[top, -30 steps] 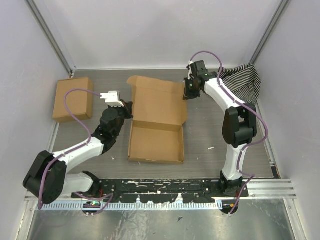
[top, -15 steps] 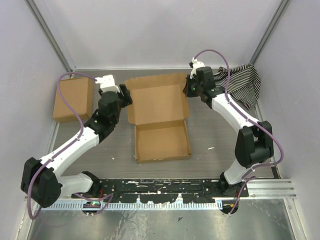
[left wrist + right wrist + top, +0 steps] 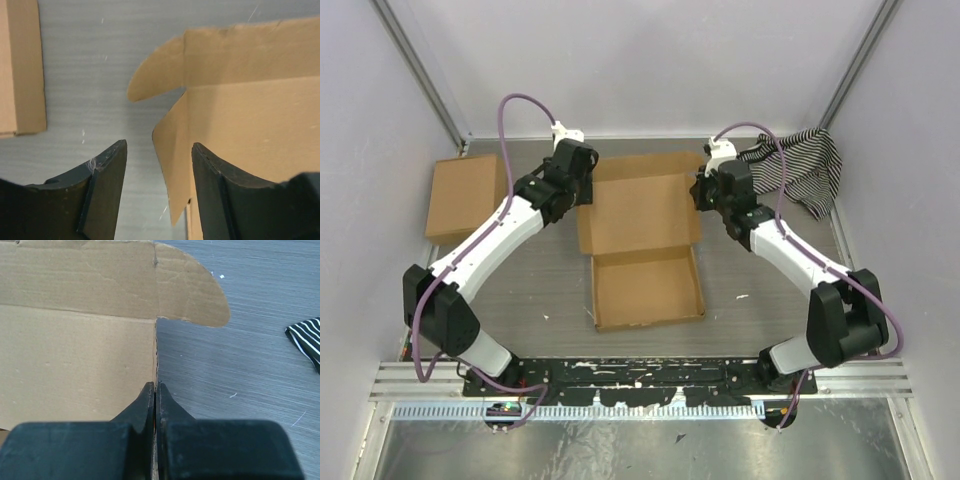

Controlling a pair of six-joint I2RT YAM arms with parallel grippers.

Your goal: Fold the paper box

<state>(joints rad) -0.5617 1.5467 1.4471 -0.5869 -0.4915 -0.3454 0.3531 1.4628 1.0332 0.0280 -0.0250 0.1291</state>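
Note:
The paper box [image 3: 646, 290] lies open mid-table, its shallow tray near me and its lid [image 3: 640, 208] held up at a tilt behind it. At the lid's left edge my left gripper [image 3: 582, 192] is open. In the left wrist view the lid's upright side flap [image 3: 172, 150] stands between the spread fingers [image 3: 107, 185], closer to the right one, with a rounded tab [image 3: 155, 75] beyond. My right gripper [image 3: 699, 192] is shut on the thin edge of the lid's right side flap. The right wrist view shows the gripper [image 3: 155, 386] pinching that edge, with the lid panel [image 3: 75, 355] to its left.
A squarer brown cardboard box [image 3: 465, 196] sits at the left side, also seen in the left wrist view [image 3: 20, 70]. A black-and-white striped cloth [image 3: 805, 168] lies bunched in the back right corner. White enclosure walls close in on the left, back and right.
My left gripper opened and moved back and right to the lid's left flap. The right gripper stayed shut on the lid's edge while the box shifted and straightened.

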